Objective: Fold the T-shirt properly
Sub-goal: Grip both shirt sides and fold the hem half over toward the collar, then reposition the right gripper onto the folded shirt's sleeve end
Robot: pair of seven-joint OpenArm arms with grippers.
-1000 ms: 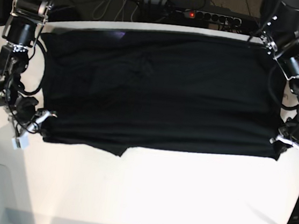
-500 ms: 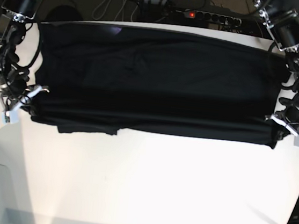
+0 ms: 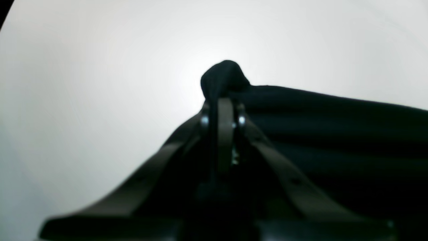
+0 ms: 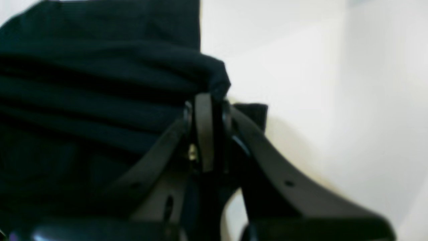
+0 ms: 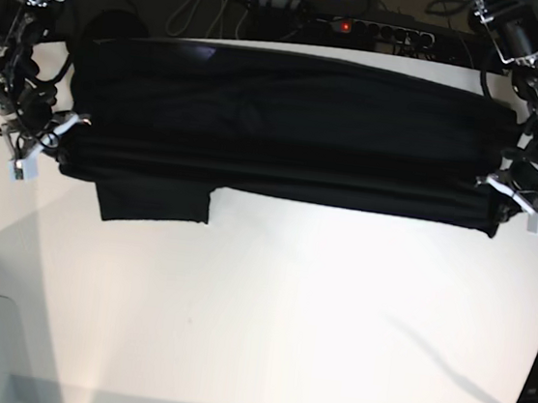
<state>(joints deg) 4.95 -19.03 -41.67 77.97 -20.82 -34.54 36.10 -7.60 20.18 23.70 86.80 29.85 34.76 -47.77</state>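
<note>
T-shirt stretched across white table. Left gripper and right gripper, 2 pincers, both closed tight on near hem corners; sleeve hanging out.

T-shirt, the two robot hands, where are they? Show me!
T-shirt [image 5: 287,131], base view, middle of the black cloth.
left gripper [image 5: 519,206], base view, tips pinching the shirt's edge.
right gripper [image 5: 40,146], base view, tips pinching the other edge.
</note>
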